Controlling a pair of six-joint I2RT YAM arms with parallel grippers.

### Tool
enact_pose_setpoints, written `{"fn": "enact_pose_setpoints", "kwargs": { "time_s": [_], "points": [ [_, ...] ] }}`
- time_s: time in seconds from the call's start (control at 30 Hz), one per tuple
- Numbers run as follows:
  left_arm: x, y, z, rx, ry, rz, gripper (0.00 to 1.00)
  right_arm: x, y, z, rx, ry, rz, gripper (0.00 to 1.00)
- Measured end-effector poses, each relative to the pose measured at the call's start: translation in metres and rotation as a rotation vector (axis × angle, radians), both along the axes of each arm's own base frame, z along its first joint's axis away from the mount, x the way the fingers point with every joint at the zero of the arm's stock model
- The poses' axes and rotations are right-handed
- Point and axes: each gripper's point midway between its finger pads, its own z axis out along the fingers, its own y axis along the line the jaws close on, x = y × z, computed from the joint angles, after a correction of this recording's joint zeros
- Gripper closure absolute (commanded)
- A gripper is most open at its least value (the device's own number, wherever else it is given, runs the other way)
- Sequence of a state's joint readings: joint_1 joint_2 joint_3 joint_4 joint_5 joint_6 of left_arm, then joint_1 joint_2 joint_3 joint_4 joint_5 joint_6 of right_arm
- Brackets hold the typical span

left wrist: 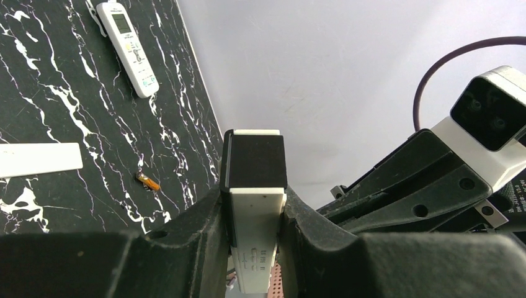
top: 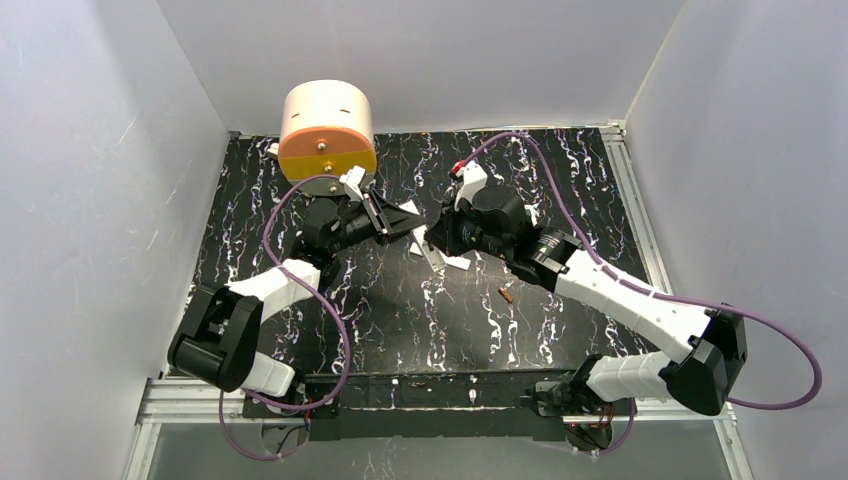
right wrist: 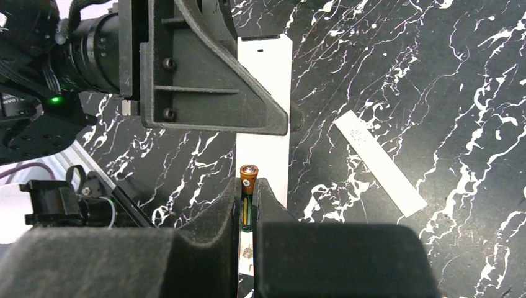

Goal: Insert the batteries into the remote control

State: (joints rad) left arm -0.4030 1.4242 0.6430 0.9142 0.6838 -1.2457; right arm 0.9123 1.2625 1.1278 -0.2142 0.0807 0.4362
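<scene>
From above, the two wrists crowd together at mid-table. Only white scraps peek out beneath the right gripper (right wrist: 250, 189), too broken up to count, and what it carries is hidden in that view. Its own wrist view cuts off the lower part of the white slab (right wrist: 263, 93) under the fingers. The slab's face is turned away in both wrist views, so any buttons on it cannot be made out. There are two batteries. The loose battery (top: 505, 295) lies on the black marbled table (top: 560, 180) nearest the arm bases, apart from both grippers. The held battery (right wrist: 249, 175) is farther in. There is one plain white strip (right wrist: 378, 160) flat on the table beside the slab. One remote control (left wrist: 127, 46) lies face up, display and button rows showing, by the table edge at the wall. It is beyond the loose battery and well apart from the left gripper (left wrist: 254, 202), and only a bit of it shows in the top view, behind the right arm. One cream-and-orange drum (top: 325, 130) stands at the back edge. The right jaws are nearly together, clamped on the held battery, whose copper tip pokes past the fingertips over the slab; whether it touches the slab cannot be told. The left jaws are pressed against the slab's two sides, and its black end cap stands clear of the fingers.
</scene>
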Motion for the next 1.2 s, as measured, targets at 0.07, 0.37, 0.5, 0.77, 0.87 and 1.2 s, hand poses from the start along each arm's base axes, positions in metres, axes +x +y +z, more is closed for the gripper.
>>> {"fn": "enact_pose_setpoints", "kwargs": {
  "time_s": [0.07, 0.37, 0.5, 0.77, 0.87, 1.2],
  "points": [
    [0.0, 0.0, 0.0, -0.002, 0.003, -0.001, 1.0, 0.001, 0.0, -0.002, -0.013, -0.007, 0.002, 0.93],
    [-0.001, -0.001, 0.0, -0.013, 0.026, -0.008, 1.0, -0.001, 0.002, -0.004, -0.037, -0.034, 0.016, 0.93],
    [-0.001, -0.001, -0.001, -0.018, 0.041, -0.01, 1.0, -0.006, 0.003, -0.011, -0.051, -0.03, 0.029, 0.92],
    [0.0, -0.002, 0.001, -0.023, 0.056, -0.011, 1.0, -0.007, 0.003, -0.017, -0.079, -0.053, 0.028, 0.84],
    [0.0, -0.002, 0.001, -0.022, 0.06, -0.011, 1.0, -0.007, 0.004, -0.016, -0.079, -0.058, 0.032, 0.8],
    [0.002, -0.002, 0.006, -0.026, 0.05, -0.011, 1.0, -0.008, 0.003, -0.014, -0.073, -0.06, 0.028, 0.69]
  ]
}}
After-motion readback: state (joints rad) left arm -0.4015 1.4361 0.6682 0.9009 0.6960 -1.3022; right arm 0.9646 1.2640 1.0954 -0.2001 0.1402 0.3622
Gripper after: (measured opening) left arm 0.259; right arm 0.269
